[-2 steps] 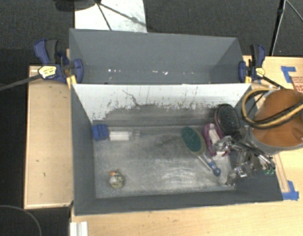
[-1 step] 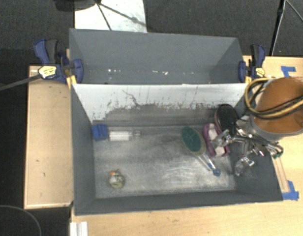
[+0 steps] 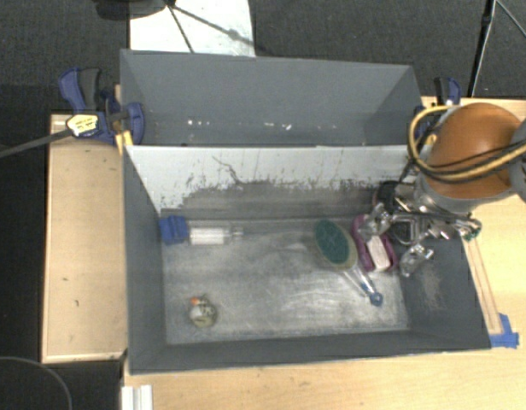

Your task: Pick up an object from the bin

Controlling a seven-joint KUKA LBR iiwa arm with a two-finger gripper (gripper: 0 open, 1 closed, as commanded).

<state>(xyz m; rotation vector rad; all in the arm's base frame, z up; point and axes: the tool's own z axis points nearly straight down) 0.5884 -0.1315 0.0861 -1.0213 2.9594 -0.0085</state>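
Gripper (image 3: pixel 401 241): I am watching it hovering, fingers apart, empty.
Nearest thing: a purple-and-white plastic block (image 3: pixel 376 248) is lying just beside the fingers.

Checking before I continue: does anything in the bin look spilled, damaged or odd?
Nothing spilled or broken. The bin has scuff marks along its back wall, which looks like wear. A green oval brush, a purple-and-pink item and a clear stick with a blue tip crowd the right side beside the hand.

Orange cover (image 3: pixel 472 152), black cables (image 3: pixel 423 135), metal pincer (image 3: pixel 406 244)
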